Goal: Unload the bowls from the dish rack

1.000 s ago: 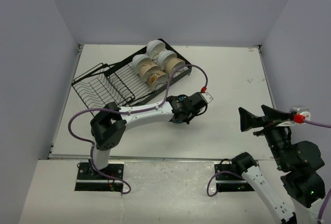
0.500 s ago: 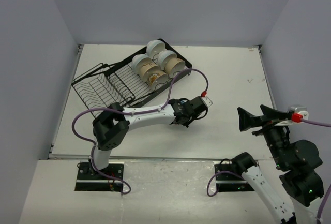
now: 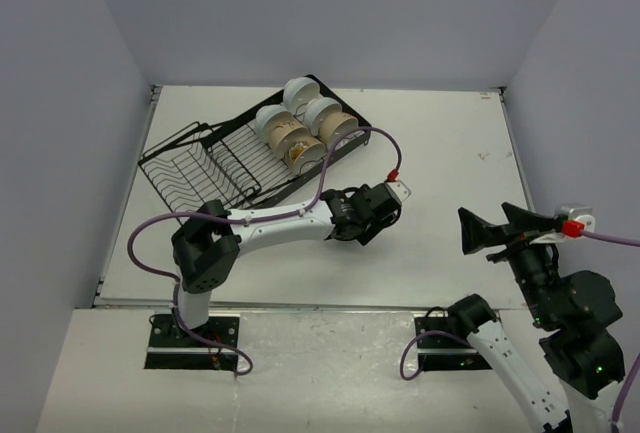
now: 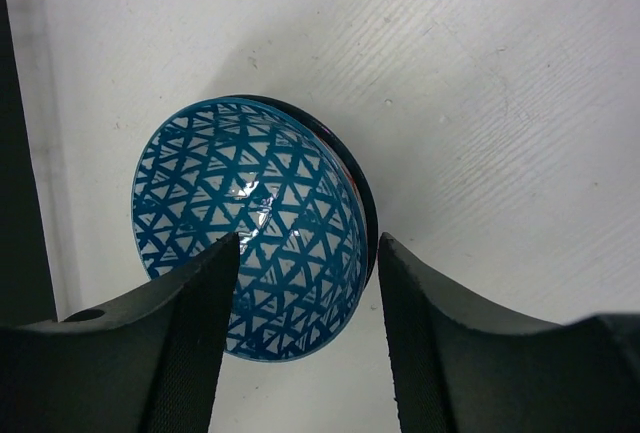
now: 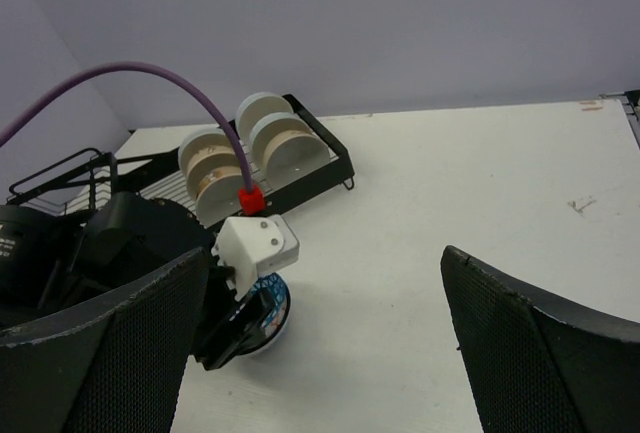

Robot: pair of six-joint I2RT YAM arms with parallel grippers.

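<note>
A bowl with a blue-and-white triangle pattern inside [image 4: 250, 203] sits in another bowl on the white table, tilted, its rim between the fingers of my left gripper [image 4: 308, 243]. The jaws stand apart; a gap shows between the right finger [image 4: 420, 313] and the rim. From the right wrist view the same bowl [image 5: 272, 308] lies under the left gripper [image 5: 235, 328]. The black wire dish rack [image 3: 195, 168] lies at the back left, with several white and tan bowls [image 3: 300, 123] on edge in its right section. My right gripper [image 3: 497, 227] hovers wide open at the right, holding nothing.
The left arm's purple cable [image 3: 350, 148] loops over the rack's near corner. Walls close the table on the left, back and right. The rack's left section [image 3: 175, 173] holds only bare tines.
The left gripper's jaws have opened off the blue-patterned bowl, which now rests in another bowl on the table. The left wrist shifted slightly. The right arm has barely moved.
</note>
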